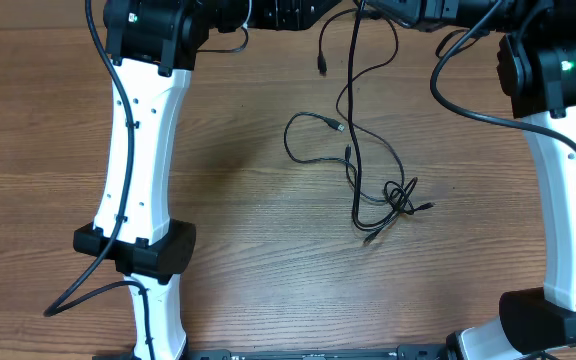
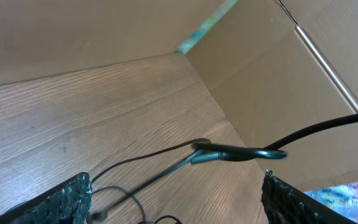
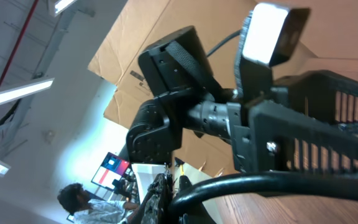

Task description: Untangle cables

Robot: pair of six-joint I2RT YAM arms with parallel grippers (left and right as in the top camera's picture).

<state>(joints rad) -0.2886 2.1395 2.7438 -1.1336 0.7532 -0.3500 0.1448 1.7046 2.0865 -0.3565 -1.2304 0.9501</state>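
The cables (image 1: 368,170) lie mid-table as thin black loose strands, with a small knot (image 1: 400,197) at the right. One strand (image 1: 356,60) runs straight up to the far edge, where both grippers are mostly cut off. My left gripper (image 2: 176,186) is open and empty. Its fingers are spread wide above the table, and a raised strand with a plug (image 2: 207,153) crosses between them. Thin strands (image 2: 129,199) lie below it. My right gripper (image 3: 178,202) points level, out at the room. Its fingers look pressed together, seemingly on the raised strand.
The held black cable (image 3: 260,183) crosses the right wrist view. Cardboard walls (image 2: 272,81) stand behind the table's far edge. The white arms (image 1: 143,150) (image 1: 568,180) flank the cables on either side.
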